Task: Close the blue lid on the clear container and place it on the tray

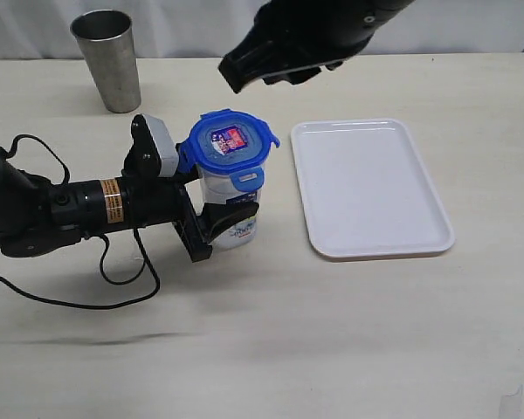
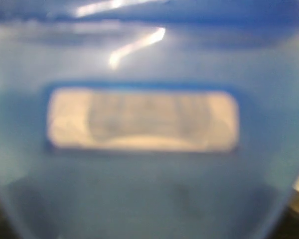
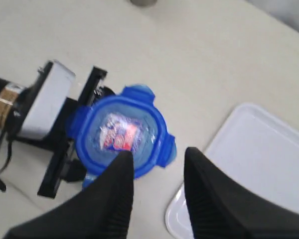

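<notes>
The clear container (image 1: 237, 229) stands upright on the table, left of the tray (image 1: 367, 188). The blue lid (image 1: 230, 144) sits on top of it, sticker up, with its flaps sticking outward. My left gripper (image 1: 211, 190) reaches in from the left and is shut on the container's sides just below the lid. A blurred blue flap of the lid (image 2: 144, 119) fills the left wrist view. My right gripper (image 3: 157, 159) hangs open and empty above the table, between the lid (image 3: 122, 137) and the tray (image 3: 259, 164). In the exterior view the right gripper (image 1: 262, 74) hovers high behind the container.
A grey metal cup (image 1: 109, 57) stands at the back left, behind the left arm. A black cable (image 1: 113, 279) from the left arm loops on the table in front of it. The tray holds nothing.
</notes>
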